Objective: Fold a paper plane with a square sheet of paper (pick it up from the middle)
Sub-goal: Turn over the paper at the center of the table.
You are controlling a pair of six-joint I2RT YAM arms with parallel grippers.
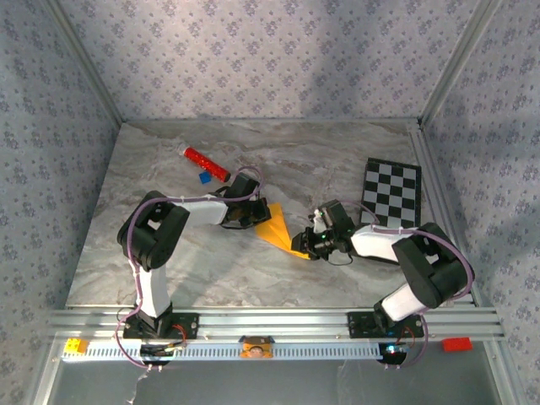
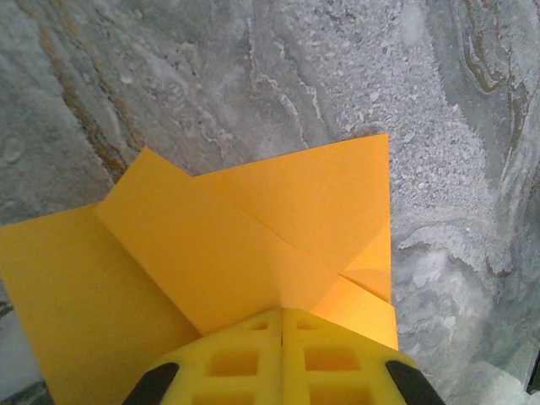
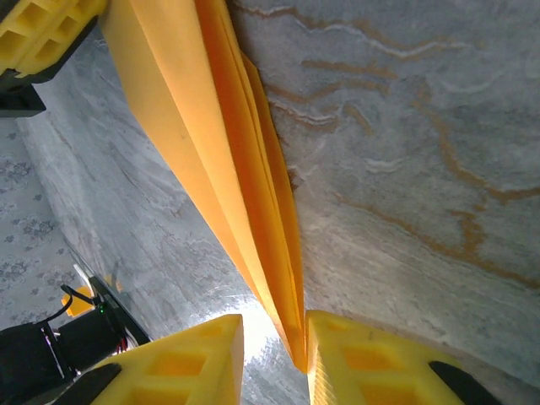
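Top external view: we see the left gripper (image 1: pixel 253 214) pressed shut on the 11 o'clock end of the folded sheet of paper (image 1: pixel 275 226). The sheet sits mid-table, long axis running 11 to 5 o'clock. At its 5 o'clock tip the right gripper (image 1: pixel 304 245) straddles the edge, jaws narrowly parted, which we judge is not yet a pinch.

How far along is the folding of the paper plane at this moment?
Done: the square sheet of paper already carries several diagonal folds. In hand: left gripper shut on one end, right gripper open around the other tip. Left: the final slim dart shape.
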